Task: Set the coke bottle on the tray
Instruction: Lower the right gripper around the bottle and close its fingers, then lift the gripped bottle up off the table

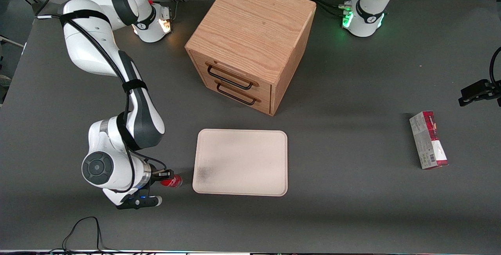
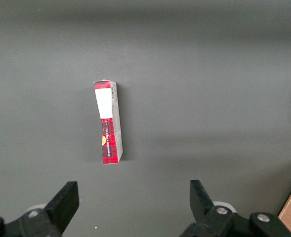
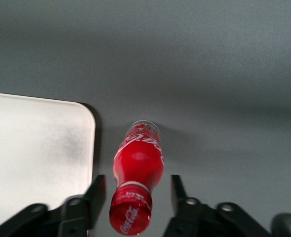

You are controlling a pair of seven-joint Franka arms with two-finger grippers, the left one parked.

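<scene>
the wooden drawer cabinet [image 1: 250,43] stood farther from the front camera than the tray [image 1: 240,162]. the carton [image 1: 428,140] lay toward the parked arm's end. the coke bottle [image 3: 137,175] stood on the worktop [image 1: 352,192] just beside the tray's smudged corner. the gripper [image 3: 135,195] hung low over it, fingers [image 3: 97,192] apart, flanking its neck.

Wooden two-drawer cabinet [image 1: 250,43] mid-table; red-and-grey carton [image 1: 428,140] lying on its long narrow side toward the parked arm's end.

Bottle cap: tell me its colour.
Red, with white Coca-Cola script, on the bottle between the open pincer fingers. The right wrist view shows it best.
</scene>
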